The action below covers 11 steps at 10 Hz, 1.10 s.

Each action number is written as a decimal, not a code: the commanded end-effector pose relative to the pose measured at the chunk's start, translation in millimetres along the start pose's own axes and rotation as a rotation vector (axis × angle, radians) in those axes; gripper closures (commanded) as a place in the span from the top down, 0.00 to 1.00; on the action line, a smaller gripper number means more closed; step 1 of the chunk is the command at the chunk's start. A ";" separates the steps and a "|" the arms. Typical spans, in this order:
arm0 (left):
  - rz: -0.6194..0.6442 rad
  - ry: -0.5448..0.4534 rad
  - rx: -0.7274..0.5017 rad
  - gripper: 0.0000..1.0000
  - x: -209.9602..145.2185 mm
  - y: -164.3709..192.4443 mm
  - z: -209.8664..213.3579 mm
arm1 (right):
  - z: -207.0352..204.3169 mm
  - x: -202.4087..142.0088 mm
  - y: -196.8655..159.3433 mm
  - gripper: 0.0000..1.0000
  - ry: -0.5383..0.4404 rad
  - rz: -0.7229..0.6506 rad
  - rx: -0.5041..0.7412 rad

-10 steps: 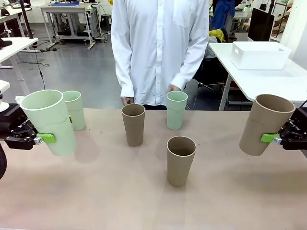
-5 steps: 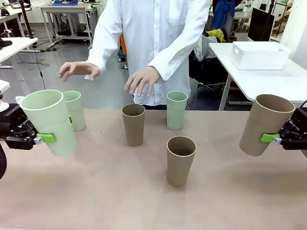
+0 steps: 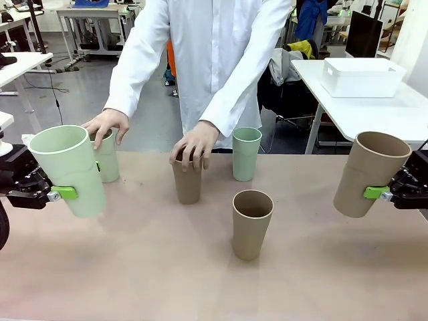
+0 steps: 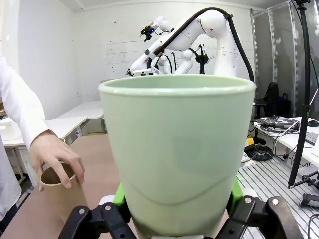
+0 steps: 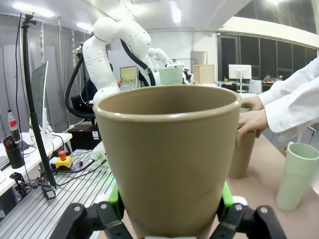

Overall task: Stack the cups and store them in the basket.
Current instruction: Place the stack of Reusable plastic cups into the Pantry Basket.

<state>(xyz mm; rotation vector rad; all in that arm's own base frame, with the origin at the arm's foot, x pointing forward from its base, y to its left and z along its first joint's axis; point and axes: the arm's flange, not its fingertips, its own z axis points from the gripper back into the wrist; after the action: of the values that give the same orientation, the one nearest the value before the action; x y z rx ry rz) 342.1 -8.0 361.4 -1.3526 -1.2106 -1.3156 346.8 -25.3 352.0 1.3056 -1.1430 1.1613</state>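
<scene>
My left gripper (image 3: 57, 192) is shut on a mint green cup (image 3: 69, 170), held tilted above the table's left side; the same cup (image 4: 179, 154) looms large in the left wrist view. My right gripper (image 3: 380, 193) is shut on a tan cup (image 3: 370, 173) at the right; that cup (image 5: 167, 159) fills the right wrist view. The person's hands rest on a green cup (image 3: 105, 159) at the far left and a tan cup (image 3: 187, 180) in the middle. Another green cup (image 3: 245, 154) and a tan cup (image 3: 252, 224) stand free. A white basket (image 3: 361, 77) sits on the table behind, at the right.
The person in a white coat (image 3: 207, 67) leans over the table's far edge. The brown tabletop (image 3: 167, 267) stretches open toward the near edge. Other tables and equipment stand in the background.
The person's hands came down from the air onto the far-left green cup and the middle tan cup. Both my grippers and their cups stayed still.
</scene>
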 end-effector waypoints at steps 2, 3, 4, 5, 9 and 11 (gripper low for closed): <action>0.002 -0.002 -0.005 0.85 1.0 0.0 -1.9 | 0.4 2.0 -0.6 0.85 0.005 0.008 -0.008; 0.002 -0.002 -0.005 0.85 1.0 0.0 -1.9 | 0.4 2.0 -0.6 0.85 0.005 0.008 -0.008; 0.002 -0.002 -0.005 0.85 1.0 0.0 -1.9 | 0.4 2.0 -0.6 0.85 0.005 0.008 -0.008; 0.002 -0.002 -0.005 0.85 1.0 0.0 -1.9 | 0.4 2.0 -0.6 0.85 0.005 0.008 -0.008; 0.002 -0.002 -0.005 0.85 1.0 0.0 -1.9 | 0.4 2.0 -0.6 0.85 0.005 0.008 -0.008; 0.002 -0.002 -0.005 0.85 1.0 0.0 -1.9 | 0.4 2.0 -0.6 0.85 0.005 0.008 -0.008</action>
<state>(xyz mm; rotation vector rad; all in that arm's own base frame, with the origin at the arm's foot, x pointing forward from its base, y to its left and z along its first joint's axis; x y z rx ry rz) 342.1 -8.0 361.4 -1.3526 -1.2106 -1.3156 346.8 -25.3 352.0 1.3056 -1.1430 1.1613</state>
